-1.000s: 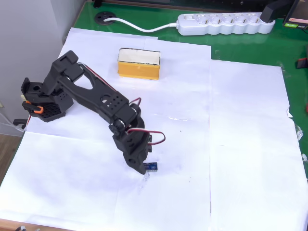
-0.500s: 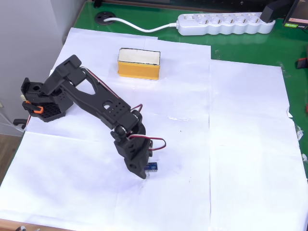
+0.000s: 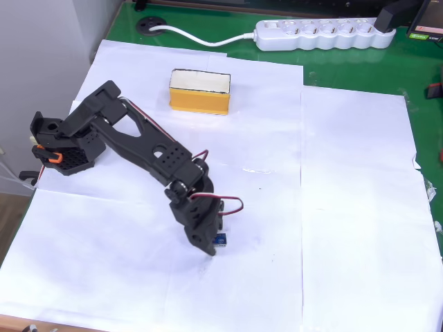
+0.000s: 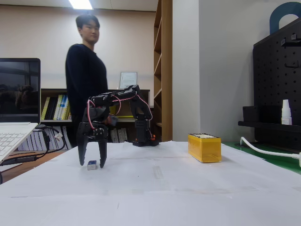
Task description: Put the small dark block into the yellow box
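So the black two-finger gripper (image 4: pixel 92 160) on the black 3D-printed arm (image 3: pixel 135 142) is pointed straight down at the white paper sheets (image 3: pixel 353 207) covering the table. In the fixed view its fingers are spread apart, one tip on each side of the tiny dark blue-black rectangular block (image 4: pixel 92 165), which sits flat on the paper in the gap between them. Can't really tell whether either tip is touching it, but it's not being pinched.

From the overhead view the gripper (image 3: pixel 208 243) is in the lower middle of the frame, and just a sliver of the block (image 3: pixel 219 239) peeks out on its right side. The arm's base sits at the left edge of the frame.

The rectangular box with mustard-yellow sides and a pale cream inside (image 3: pixel 200 91) is up in the upper middle of the overhead frame, well apart from the block, and shows at centre right in the fixed view (image 4: pixel 204 147).

A white power strip (image 3: pixel 322 34) lies on the green mat (image 3: pixel 360 66) along the top edge. A person in a dark top (image 4: pixel 86 75) stands behind the table, upper left in the fixed view, and an open laptop (image 4: pixel 16 127) sits at the left edge.
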Robot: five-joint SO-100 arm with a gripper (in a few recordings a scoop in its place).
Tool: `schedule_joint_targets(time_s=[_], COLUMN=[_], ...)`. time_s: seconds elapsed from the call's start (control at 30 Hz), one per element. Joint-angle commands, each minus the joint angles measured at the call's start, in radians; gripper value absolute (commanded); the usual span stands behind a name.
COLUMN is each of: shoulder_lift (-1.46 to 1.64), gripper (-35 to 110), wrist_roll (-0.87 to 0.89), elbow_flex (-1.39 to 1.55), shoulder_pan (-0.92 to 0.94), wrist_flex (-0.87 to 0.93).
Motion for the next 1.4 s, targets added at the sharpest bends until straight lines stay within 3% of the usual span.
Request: schedule_joint_targets(time_s=[0.0,0.87,1.07,1.37], shoulder_lift=[-0.017,-0.1,-0.287,-0.703], gripper=[13,0,0,0], wrist_roll=[-0.742,-0.723,-0.566,-0.186], elbow_flex=[0.064,-0.044,-0.041,0.041], shoulder_pan=[0.006,0.031,-0.031,-0.31], wrist_flex=[-0.005,0.02,0.253,0.719])
